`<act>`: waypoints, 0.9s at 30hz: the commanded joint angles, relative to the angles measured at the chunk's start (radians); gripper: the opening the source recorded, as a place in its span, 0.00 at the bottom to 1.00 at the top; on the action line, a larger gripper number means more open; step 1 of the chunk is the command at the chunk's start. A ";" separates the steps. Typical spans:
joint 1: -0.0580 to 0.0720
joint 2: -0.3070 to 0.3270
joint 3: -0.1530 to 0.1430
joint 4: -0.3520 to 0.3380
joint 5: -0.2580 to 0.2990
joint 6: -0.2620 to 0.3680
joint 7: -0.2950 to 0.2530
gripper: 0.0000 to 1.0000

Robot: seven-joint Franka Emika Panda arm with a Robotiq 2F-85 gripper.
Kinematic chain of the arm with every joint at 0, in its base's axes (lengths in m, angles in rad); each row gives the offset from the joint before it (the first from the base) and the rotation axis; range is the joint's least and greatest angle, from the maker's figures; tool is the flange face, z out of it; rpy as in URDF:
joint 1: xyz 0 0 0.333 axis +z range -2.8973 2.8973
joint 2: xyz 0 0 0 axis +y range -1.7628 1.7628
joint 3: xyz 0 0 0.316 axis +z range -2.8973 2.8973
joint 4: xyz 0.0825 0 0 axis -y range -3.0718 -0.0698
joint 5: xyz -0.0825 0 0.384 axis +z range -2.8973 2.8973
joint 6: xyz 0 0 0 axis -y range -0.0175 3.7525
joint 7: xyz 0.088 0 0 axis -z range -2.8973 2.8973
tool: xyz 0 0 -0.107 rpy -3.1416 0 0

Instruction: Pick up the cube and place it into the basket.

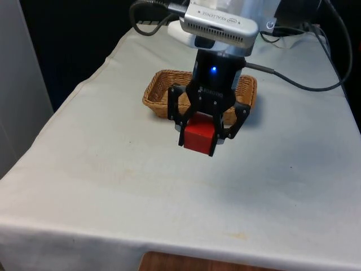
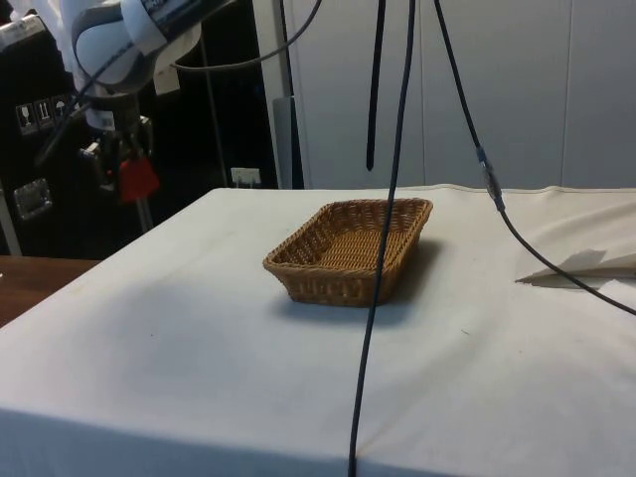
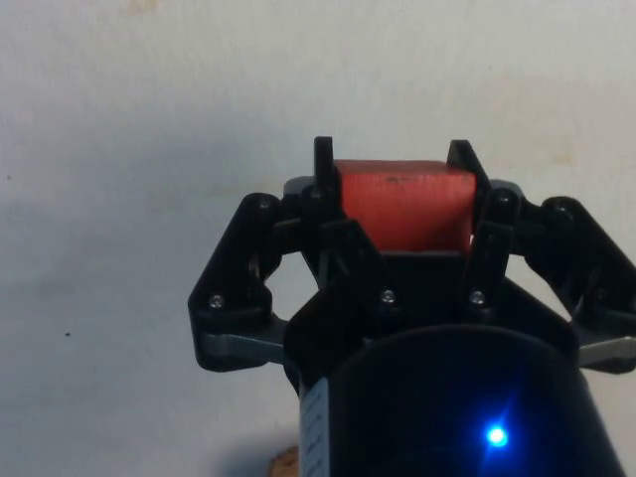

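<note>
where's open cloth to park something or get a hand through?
Free: the broad stretch of white cloth between the wicker basket and the near table edge, plus the strip along the front view's left. The basket's inside is bare too. Crowded: just in front of the basket, where the end effector holds the red cube aloft, and near the dangling black cables.

In the front view, a silver housing mounted above the pincer carries small dark lettering that appears to read "Intel RealSense". On the black body of the pincer sits a short line of pale print, too small to make out. In the side view, a dark cabinet behind the bench bears small white square stickers with shipping pictograms for fragile, this way up and keep dry. Nothing else can be read.
</note>
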 commanded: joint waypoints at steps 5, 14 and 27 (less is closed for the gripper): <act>0.010 -0.031 -0.002 -0.033 -0.002 0.003 -0.020 0.03; 0.016 -0.051 -0.004 -0.054 -0.003 -0.003 -0.037 0.03; 0.019 -0.073 -0.006 -0.066 -0.010 -0.023 -0.039 0.03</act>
